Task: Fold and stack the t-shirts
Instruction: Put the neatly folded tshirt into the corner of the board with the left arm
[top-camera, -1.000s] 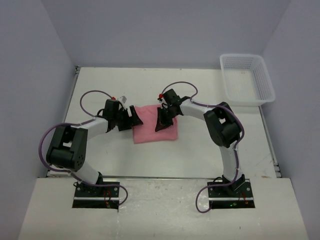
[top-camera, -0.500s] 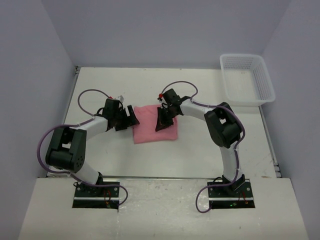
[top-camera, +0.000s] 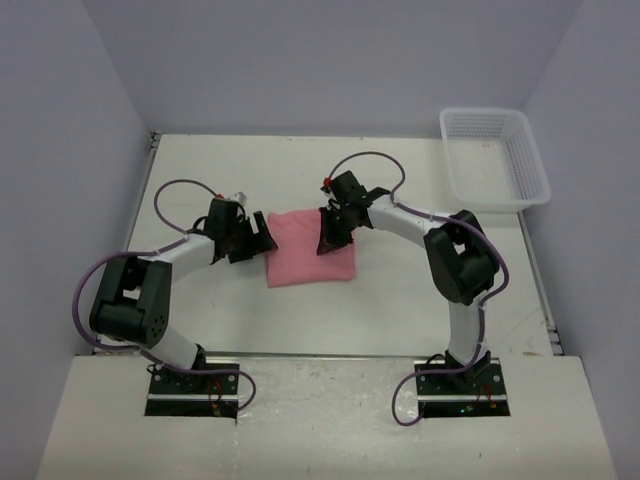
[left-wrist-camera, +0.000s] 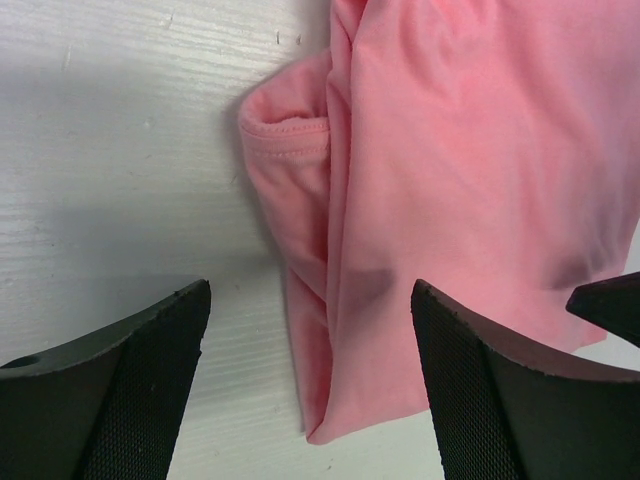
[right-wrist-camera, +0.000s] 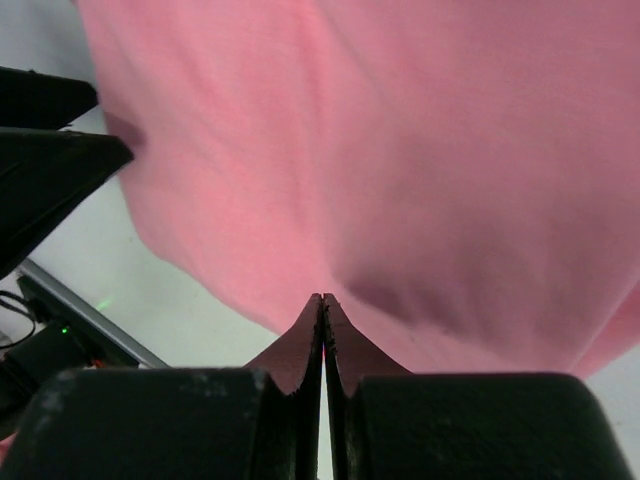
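T-shirt: the salmon-pink t-shirt (top-camera: 310, 262) lies folded into a rectangle in the middle of the worktop (top-camera: 200, 310), between the two arms.
Left claw: the left claw (top-camera: 262, 236) is wide open and holds nothing. It stands at the left edge of the shirt, with one finger over bare worktop and the other over the cloth.
Loose part: a sleeve hem (left-wrist-camera: 285, 140) sticks out from the left edge, so the layers there are not flush.
Right claw: the right claw (top-camera: 327, 238) is closed, with no cloth seen between its jaws. Its tips are over the middle of the shirt; I cannot tell if they press on it.
Step in hand: probably tidying the left edge of the fold.
How to do it well: bring the open claw low around the sleeve hem only, pinch the top layers, and tuck them inward. It helps if the right claw pins the shirt meanwhile.
Risk: the thin fabric may slide or drag the whole fold sideways.
Basket: the white mesh basket (top-camera: 495, 155) stands in the far right corner, well apart from the shirt.
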